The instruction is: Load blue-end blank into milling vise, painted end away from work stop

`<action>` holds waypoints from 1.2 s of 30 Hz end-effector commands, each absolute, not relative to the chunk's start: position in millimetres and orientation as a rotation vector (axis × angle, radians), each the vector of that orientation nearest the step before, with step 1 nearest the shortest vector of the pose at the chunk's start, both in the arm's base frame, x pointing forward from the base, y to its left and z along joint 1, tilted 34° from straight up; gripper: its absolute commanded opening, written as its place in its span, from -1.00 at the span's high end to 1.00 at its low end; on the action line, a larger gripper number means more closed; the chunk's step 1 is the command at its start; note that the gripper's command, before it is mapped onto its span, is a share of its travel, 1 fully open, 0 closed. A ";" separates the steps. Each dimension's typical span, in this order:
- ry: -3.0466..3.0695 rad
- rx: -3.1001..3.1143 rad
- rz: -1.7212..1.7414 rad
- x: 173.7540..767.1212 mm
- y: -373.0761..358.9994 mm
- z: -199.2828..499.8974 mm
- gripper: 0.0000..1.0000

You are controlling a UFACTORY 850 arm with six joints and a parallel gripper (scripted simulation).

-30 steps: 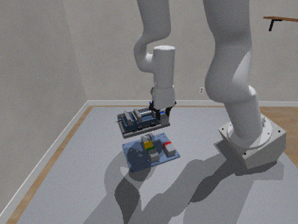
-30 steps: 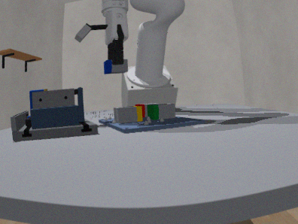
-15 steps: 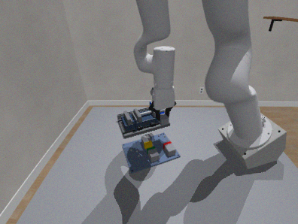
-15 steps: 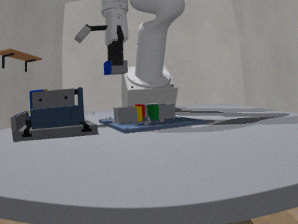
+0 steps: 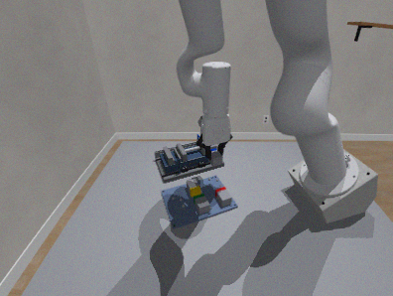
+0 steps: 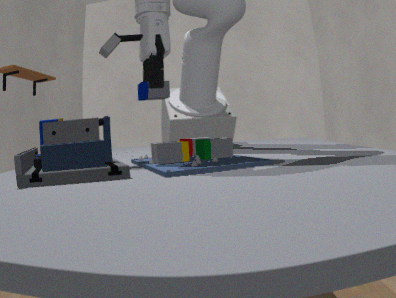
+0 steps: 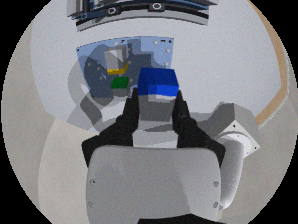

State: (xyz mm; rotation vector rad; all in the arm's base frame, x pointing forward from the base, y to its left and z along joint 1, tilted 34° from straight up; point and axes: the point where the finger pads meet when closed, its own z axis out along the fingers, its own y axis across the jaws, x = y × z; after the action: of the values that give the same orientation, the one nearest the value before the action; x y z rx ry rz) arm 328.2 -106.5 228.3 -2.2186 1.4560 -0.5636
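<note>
Claw [image 5: 215, 155] [image 6: 154, 90] [image 7: 156, 97] grips blue-ended blank [image 5: 216, 157] [image 6: 159, 90] [image 7: 157, 89] well above infeed plate's [image 5: 174, 219] [image 6: 167, 173] [image 7: 85, 52] edges.

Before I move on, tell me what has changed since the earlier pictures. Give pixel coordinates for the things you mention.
Nothing has visibly changed: no clear movement, nothing newly taken hold of, nothing let go. The gripper [image 5: 216, 151] [image 6: 154, 86] [image 7: 156, 97] still holds the blank with the blue end [image 5: 216, 159] [image 6: 143, 91] [image 7: 158, 80] in the air. The other blanks [image 5: 202, 205] [image 6: 165, 153] [image 7: 115, 58] and the vise [image 6: 75, 156] stayed put.
</note>
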 end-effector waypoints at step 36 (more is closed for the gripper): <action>1.435 -2.235 -0.572 340.2 -115.9 232.1 1.00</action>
State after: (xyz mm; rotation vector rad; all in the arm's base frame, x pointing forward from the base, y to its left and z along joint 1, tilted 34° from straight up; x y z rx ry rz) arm 330.6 -107.6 227.2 -2.2354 1.4355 -0.5692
